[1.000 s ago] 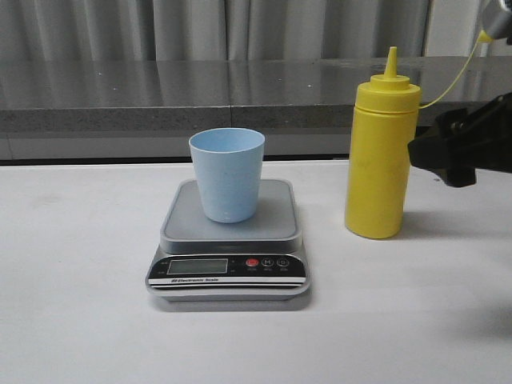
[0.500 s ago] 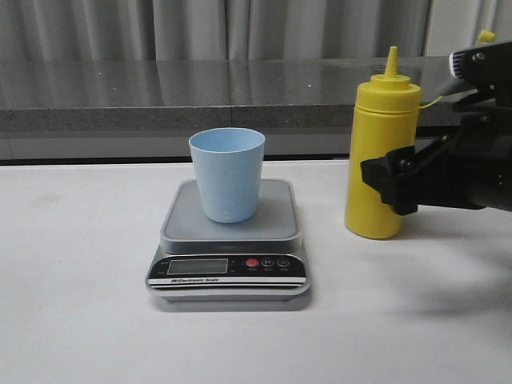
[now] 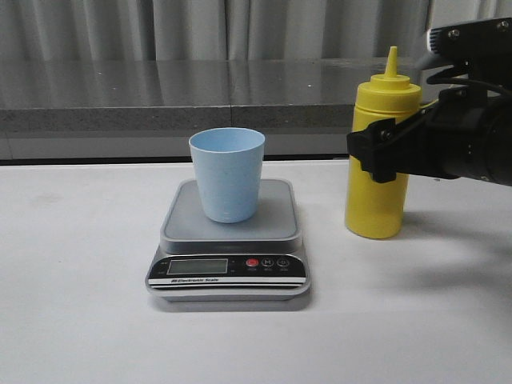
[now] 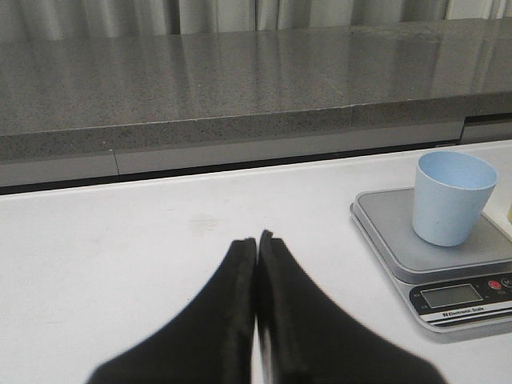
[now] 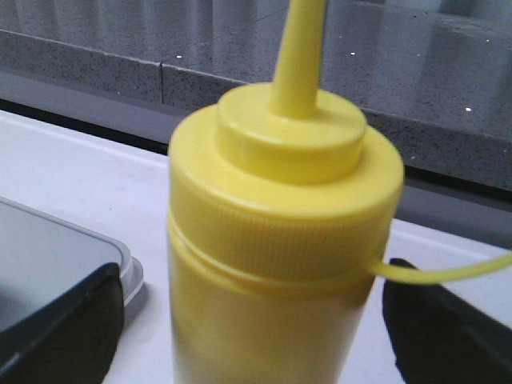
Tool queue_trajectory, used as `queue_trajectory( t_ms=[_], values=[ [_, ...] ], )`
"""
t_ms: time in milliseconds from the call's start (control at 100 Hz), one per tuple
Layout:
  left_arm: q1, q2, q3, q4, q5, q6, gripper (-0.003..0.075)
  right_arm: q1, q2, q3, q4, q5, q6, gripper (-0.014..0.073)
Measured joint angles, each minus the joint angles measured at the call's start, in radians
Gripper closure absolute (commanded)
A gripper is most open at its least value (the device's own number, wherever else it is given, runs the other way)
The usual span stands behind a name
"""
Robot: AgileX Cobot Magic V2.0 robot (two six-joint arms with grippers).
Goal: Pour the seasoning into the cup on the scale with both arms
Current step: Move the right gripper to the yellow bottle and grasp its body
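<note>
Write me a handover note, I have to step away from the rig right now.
Left pincer: shut, empty, hovering over the table left of the scale.
Right pincer: open, its fingers on either side of the yellow bottle, not yet closed.
Bottle stands upright right of the scale; the blue cup stands upright on the scale.
Done: the reach to the bottle.
Left: grip, lift, pour into cup.

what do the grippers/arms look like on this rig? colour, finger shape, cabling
Both are matte black. The left gripper has two broad fingers tapering to narrow tips. The right gripper has thick black fingers with rounded edges; its wrist carries a silver-grey plate with screws and black cables. No markings visible.
</note>
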Motion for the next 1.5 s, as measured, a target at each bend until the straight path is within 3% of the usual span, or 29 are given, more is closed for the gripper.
queue_trajectory(
  t_ms=[1320, 1400, 1500],
  values=[
    [0.000, 0.000, 0.000, 0.000, 0.000, 0.000, 0.0740, 0.000, 0.124, -0.123, 0.039, -0.002, 0.001, -0.0050],
    [0.000, 0.000, 0.000, 0.000, 0.000, 0.000, 0.0740, 0.000, 0.134, -0.125, 0.039, -0.001, 0.001, -0.0013],
    [0.000, 0.000, 0.000, 0.000, 0.000, 0.000, 0.0740, 0.000, 0.140, -0.125, 0.039, 0.001, 0.001, 0.0102]
  ],
)
